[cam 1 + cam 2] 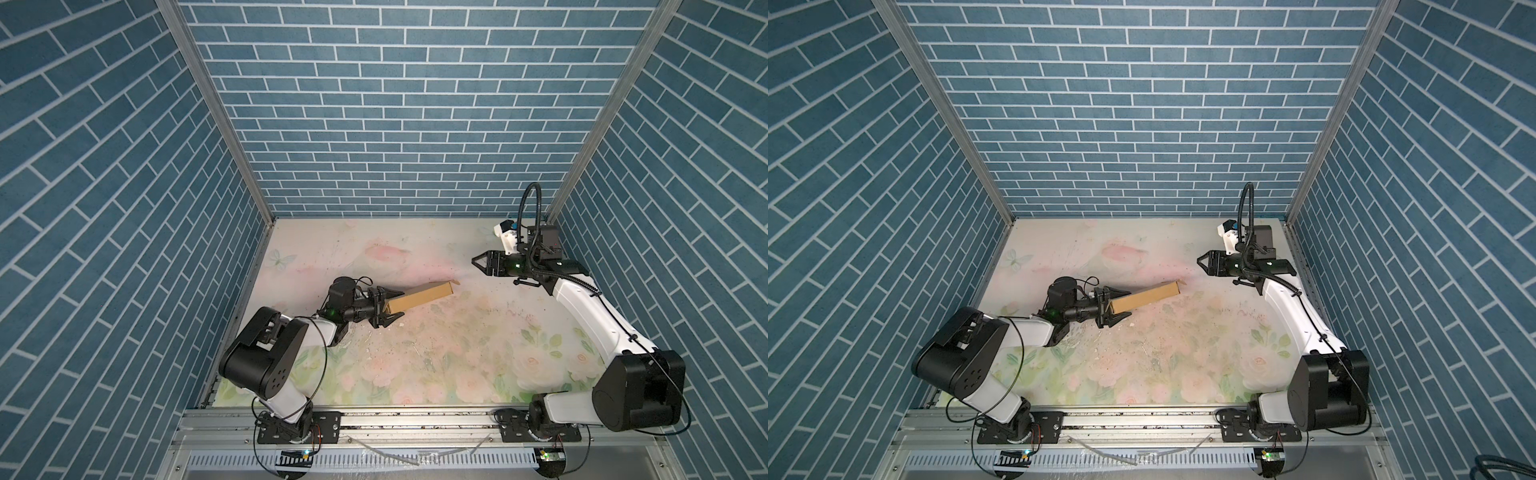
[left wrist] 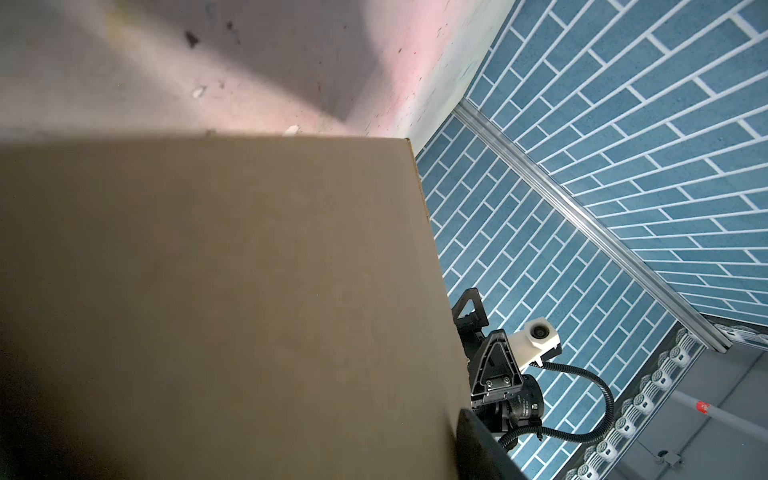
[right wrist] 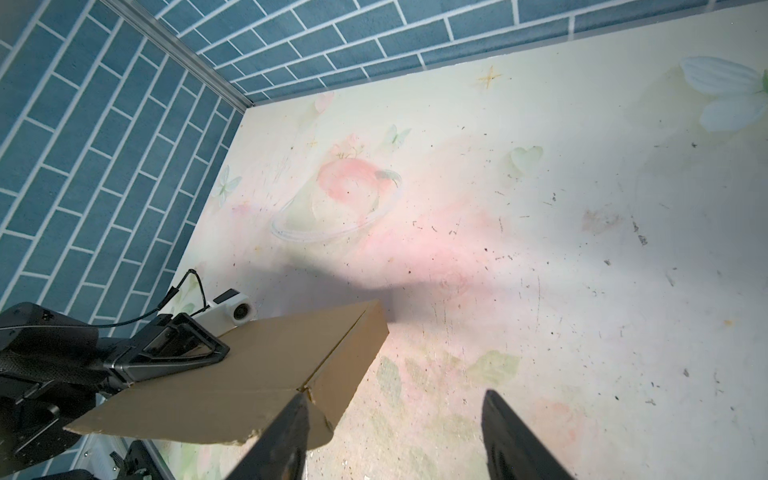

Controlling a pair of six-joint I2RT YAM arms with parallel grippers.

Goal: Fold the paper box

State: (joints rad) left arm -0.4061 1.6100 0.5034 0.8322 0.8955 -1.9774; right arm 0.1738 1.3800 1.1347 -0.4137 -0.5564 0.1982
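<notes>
Nearest, the left gripper [image 1: 390,307] clamps one short end of the paper box [image 1: 419,297], holding it tilted above the floral tabletop [image 1: 436,365]. The cardboard looks light and stiff but crushable at its edges, so its free far end suits a second hold. Farther back, the right gripper [image 1: 477,262] stands open, empty and well apart.

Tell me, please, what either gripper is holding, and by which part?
The left gripper holds the paper box by its end nearest that arm; the right gripper is open, holding nothing.
</notes>
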